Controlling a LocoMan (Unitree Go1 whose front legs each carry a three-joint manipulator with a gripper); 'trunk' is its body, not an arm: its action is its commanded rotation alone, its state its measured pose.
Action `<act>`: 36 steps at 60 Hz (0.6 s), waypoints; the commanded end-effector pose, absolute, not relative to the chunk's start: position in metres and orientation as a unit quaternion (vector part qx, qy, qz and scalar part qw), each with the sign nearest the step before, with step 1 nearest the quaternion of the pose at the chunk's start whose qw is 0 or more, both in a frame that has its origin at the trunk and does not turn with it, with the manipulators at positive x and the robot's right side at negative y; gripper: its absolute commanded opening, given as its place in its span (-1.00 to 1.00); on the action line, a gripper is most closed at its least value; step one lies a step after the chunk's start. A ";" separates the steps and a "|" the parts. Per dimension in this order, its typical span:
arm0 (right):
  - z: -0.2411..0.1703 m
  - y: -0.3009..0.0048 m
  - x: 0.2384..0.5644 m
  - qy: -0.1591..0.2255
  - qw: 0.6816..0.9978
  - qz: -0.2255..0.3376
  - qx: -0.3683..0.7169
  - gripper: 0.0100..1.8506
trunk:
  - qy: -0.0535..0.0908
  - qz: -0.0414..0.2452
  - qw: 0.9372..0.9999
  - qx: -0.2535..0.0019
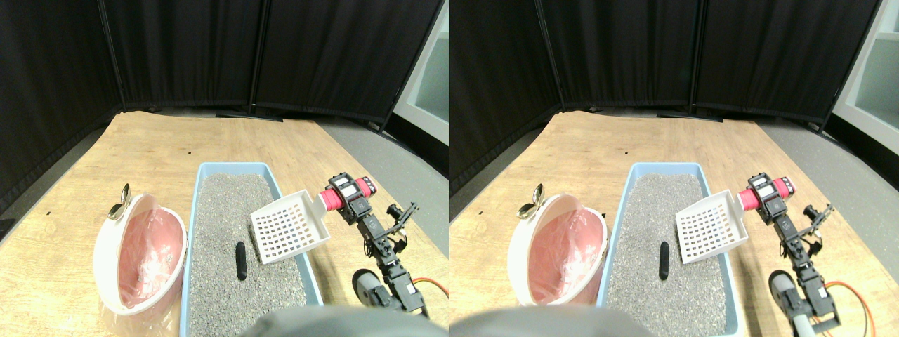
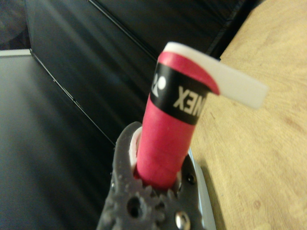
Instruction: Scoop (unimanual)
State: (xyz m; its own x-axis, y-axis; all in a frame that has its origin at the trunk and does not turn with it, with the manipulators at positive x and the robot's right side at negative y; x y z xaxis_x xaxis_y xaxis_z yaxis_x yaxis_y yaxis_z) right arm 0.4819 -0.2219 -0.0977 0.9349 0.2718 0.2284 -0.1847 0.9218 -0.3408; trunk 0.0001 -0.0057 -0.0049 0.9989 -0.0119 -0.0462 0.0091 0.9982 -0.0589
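Note:
A white slotted scoop [image 1: 289,226] hangs tilted over the right side of a blue tray [image 1: 188,267] filled with grey litter [image 1: 225,203]. Its red wrapped handle [image 1: 336,196] points to the right, and my right gripper [image 1: 349,199] is shut on it. A small black lump [image 1: 241,260] lies on the litter, just left of and below the scoop's front edge, apart from it. In the wrist view the red handle [image 2: 170,139] rises out of the grey jaws, with a white end piece at its tip.
A white bin [image 1: 140,253] with a pink plastic liner stands tilted against the tray's left side, a shiny metal piece [image 1: 121,203] at its top. Black curtains close off the back. A white shelf [image 1: 428,77] stands at far right. An orange cable [image 1: 432,284] trails beside my arm.

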 end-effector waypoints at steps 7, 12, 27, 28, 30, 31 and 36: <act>-0.076 -0.218 0.482 -0.152 0.960 0.144 -0.184 -0.95 | 0.026 0.000 0.998 -0.049; -0.070 -0.215 0.479 -0.147 0.958 0.149 -0.197 -0.95 | 0.028 0.005 0.998 -0.056; -0.070 -0.201 0.483 -0.133 0.954 0.177 -0.204 -0.95 | 0.031 0.024 0.996 -0.077; -0.071 -0.200 0.484 -0.130 0.954 0.177 -0.202 -0.95 | 0.031 0.027 0.996 -0.080; -0.073 -0.200 0.485 -0.133 0.952 0.182 -0.206 -0.95 | 0.032 0.031 0.995 -0.084; -0.073 -0.199 0.485 -0.135 0.951 0.185 -0.208 -0.95 | 0.032 0.032 0.995 -0.086; -0.076 -0.197 0.487 -0.125 0.955 0.174 -0.207 -0.95 | 0.032 0.043 0.994 -0.093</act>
State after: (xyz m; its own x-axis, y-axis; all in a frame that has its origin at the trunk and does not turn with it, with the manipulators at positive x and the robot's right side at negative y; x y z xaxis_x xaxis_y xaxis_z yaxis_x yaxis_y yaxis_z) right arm 0.4886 -0.1926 -0.0781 0.9062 0.4057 0.1189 -0.3134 0.8335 -0.4551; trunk -0.0045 -0.0050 -0.0041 0.9976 0.0522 -0.0463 -0.0587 0.9864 -0.1537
